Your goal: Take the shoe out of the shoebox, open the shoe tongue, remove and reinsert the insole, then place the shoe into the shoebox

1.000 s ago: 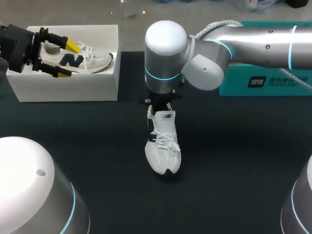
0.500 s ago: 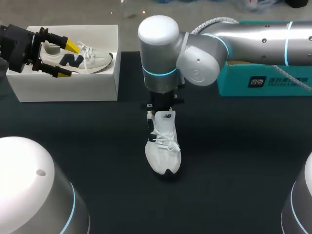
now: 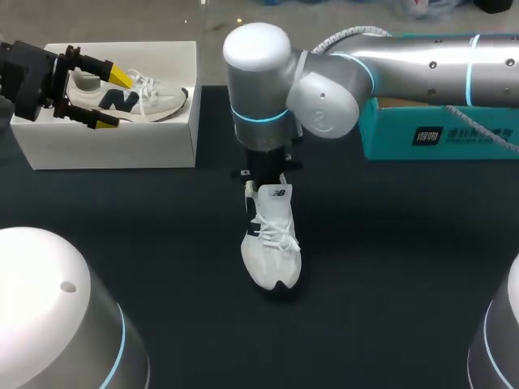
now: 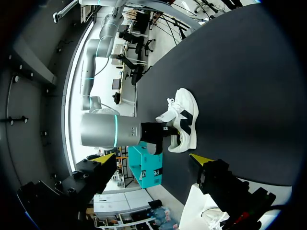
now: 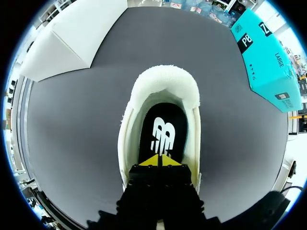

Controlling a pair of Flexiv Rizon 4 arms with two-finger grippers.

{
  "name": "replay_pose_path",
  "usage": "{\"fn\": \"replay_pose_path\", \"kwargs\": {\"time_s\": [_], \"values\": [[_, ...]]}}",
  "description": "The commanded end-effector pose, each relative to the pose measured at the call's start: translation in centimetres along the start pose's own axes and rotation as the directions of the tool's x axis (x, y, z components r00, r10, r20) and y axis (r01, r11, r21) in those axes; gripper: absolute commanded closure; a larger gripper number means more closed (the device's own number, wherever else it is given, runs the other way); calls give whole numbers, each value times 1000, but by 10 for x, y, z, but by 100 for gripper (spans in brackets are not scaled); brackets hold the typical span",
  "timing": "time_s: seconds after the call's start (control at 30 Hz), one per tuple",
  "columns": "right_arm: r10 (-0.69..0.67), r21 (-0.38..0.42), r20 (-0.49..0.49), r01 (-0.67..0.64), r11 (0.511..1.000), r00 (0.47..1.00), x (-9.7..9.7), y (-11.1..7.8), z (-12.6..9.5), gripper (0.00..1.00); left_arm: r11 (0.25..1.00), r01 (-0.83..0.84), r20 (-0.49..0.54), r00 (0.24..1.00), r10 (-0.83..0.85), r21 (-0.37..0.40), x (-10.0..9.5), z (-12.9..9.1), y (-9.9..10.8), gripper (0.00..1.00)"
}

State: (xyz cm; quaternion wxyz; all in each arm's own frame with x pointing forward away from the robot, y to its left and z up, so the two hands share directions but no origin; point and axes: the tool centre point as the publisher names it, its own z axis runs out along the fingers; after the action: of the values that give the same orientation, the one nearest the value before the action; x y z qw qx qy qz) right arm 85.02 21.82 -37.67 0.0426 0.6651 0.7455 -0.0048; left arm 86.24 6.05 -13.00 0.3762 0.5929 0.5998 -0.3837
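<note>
Pressing its two yellow tips together, the right gripper (image 5: 158, 160) sits at the mouth of the shoe (image 5: 165, 79), pointing down at the black insole (image 5: 163, 129). I can make out nothing pinched between the tips. From above, the tongue (image 3: 279, 193) stands up just in front of that gripper, with the laces below it crossed and tied. The shoe stands upright near the middle of the dark table (image 3: 389, 267), well apart from the white shoebox (image 3: 113, 146), so taking it out looks done. The insole lies flat inside, and to my eye it is either waiting to be pulled or already back in; the pictures don't settle which. Off to the side, the left gripper (image 3: 113, 99) hovers spread wide over the shoebox, holding nothing, above a second shoe (image 3: 154, 101) lying in it. A teal box (image 3: 438, 134) sits at the far right under the right arm. Whatever the insole's state, I'd judge that returning the shoe to the shoebox is yet to come
</note>
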Motion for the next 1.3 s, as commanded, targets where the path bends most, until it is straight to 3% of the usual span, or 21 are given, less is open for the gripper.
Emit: {"fn": "replay_pose_path", "kwargs": {"time_s": [0.03, 0.4, 0.47, 0.6, 0.73, 0.87, 0.93, 0.97, 1.03, 1.07, 1.3], "values": [[-6, 75, 18, 4, 997, 1000, -2, -1, -24, 100, 1000, 0, -4, 1000, 0, 0, -1, 0, 0, 0], [-6, 75, 18, 4, 997, 1000, -2, -1, -24, 100, 1000, 0, -4, 1000, 0, 0, -1, 0, 0, 0], [25, 151, -46, -18, 988, 999, -2, -5, -24, 100, 1000, 0, -4, 1000, 0, 0, -1, 0, 0, 0], [38, 222, -39, -29, 975, 999, -6, -9, -23, 100, 1000, 0, -4, 1000, 0, 0, -1, 0, 0, 0], [38, 237, -29, -30, 971, 999, -8, -13, -23, 100, 1000, 0, -4, 1000, 0, 0, -1, 0, 0, 0], [34, 262, -31, -24, 965, 999, -6, -20, -16, 86, 1000, 0, -4, 1000, 0, 0, -1, 0, 0, 0], [35, 270, -32, -25, 962, 999, -4, -22, -12, 74, 1000, 0, -4, 1000, 0, 0, -1, 0, 0, 0], [34, 274, -35, -24, 962, 999, -2, -23, -12, 58, 1000, 0, -4, 1000, 0, 0, -1, 0, 0, 0], [33, 277, -35, -22, 961, 999, 0, -24, -12, 5, 1000, 0, -4, 1000, 0, 0, -1, 0, 0, 0], [33, 279, -34, -22, 960, 999, 1, -25, -12, 0, 1000, 0, -4, 1000, 0, 0, -1, 0, 0, 0], [43, 283, -21, -35, 959, 999, 0, -25, -11, 0, 1000, 0, -4, 1000, 0, 0, -1, 0, 0, 0]]}}
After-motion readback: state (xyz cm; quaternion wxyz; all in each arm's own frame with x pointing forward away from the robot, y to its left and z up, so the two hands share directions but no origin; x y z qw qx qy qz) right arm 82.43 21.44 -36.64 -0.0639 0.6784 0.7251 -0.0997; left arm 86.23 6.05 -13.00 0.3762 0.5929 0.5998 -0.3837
